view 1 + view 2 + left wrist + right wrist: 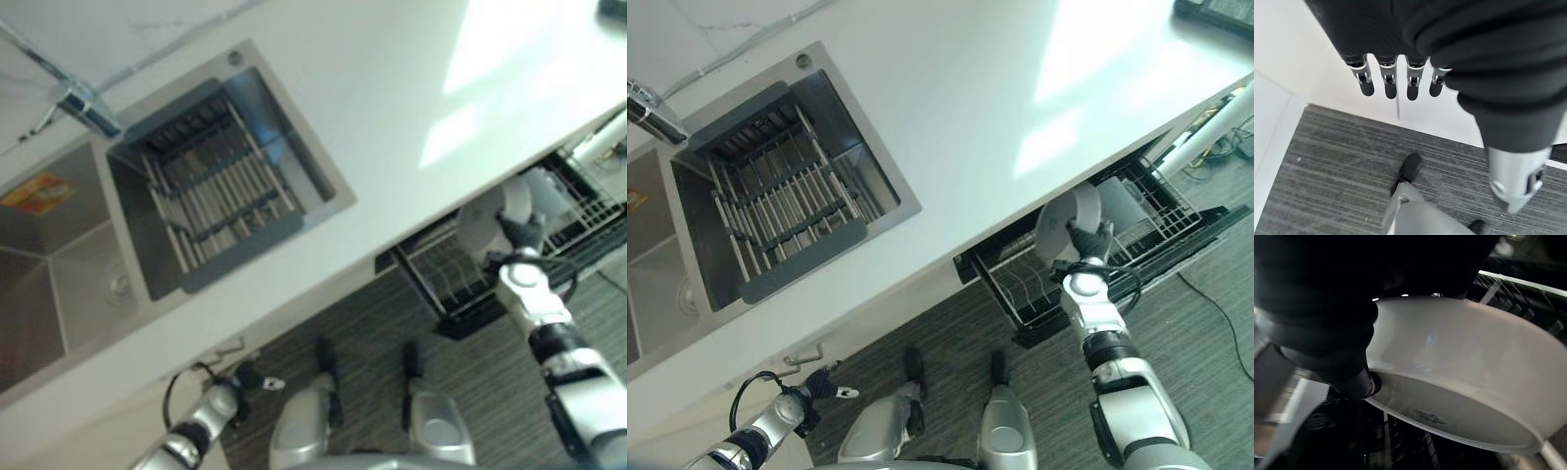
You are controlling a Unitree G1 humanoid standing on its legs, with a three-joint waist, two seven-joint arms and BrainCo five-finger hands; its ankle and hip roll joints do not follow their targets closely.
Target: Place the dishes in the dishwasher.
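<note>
**Right wrist view: white dish being carried over the dishwasher rack**

Right wrist view is showing the right hand (pixel 1347 367) clamping a white dish (pixel 1459 367) by its rim, thumb curled onto the base, with dark rack wires passing beneath it. Nearest the robot, on the left, the left hand (pixel 1396 81) is hanging below the table (pixel 950 108) edge with fingers straight and relaxed, carrying nothing. Further out on the right, the dish is hovering on edge above the pulled-out dishwasher rack (pixel 1019 289), not yet seated between the tines. Another pale dish (pixel 554 191) seems to be standing in the rack just beyond it. Farther left, the sink rack (pixel 774 211) is lying bare, so this is probably among the last dishes left to load.
</note>
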